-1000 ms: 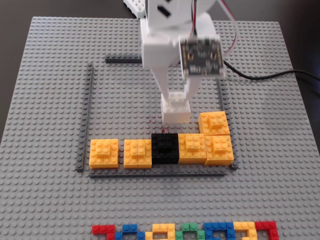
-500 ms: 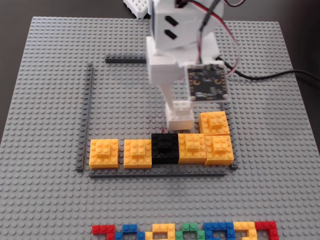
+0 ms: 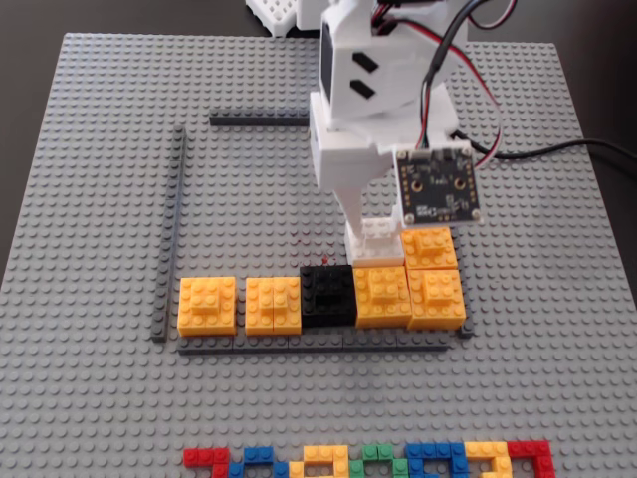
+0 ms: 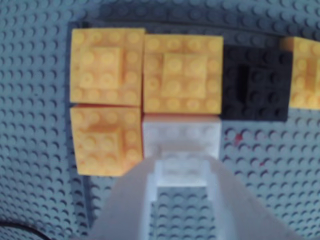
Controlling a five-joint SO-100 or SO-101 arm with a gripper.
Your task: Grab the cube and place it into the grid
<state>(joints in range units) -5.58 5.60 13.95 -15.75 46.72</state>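
The hand [image 4: 181,167] is closed on the raised brick atop the cube [image 4: 181,139], its two fingers [image 4: 131,200] flanking that brick. The cube sits on the grid [image 3: 249,199], touching a yellow block [image 4: 182,75] ahead and another yellow block [image 4: 104,140] to its left in the wrist view, diagonally beside the black block [image 3: 327,294]. A row of multicoloured bricks [image 3: 368,461] lies near the baseplate's lower edge.

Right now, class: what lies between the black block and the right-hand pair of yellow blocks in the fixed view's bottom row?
One yellow block, touching the black block; the white cube sits just behind it.
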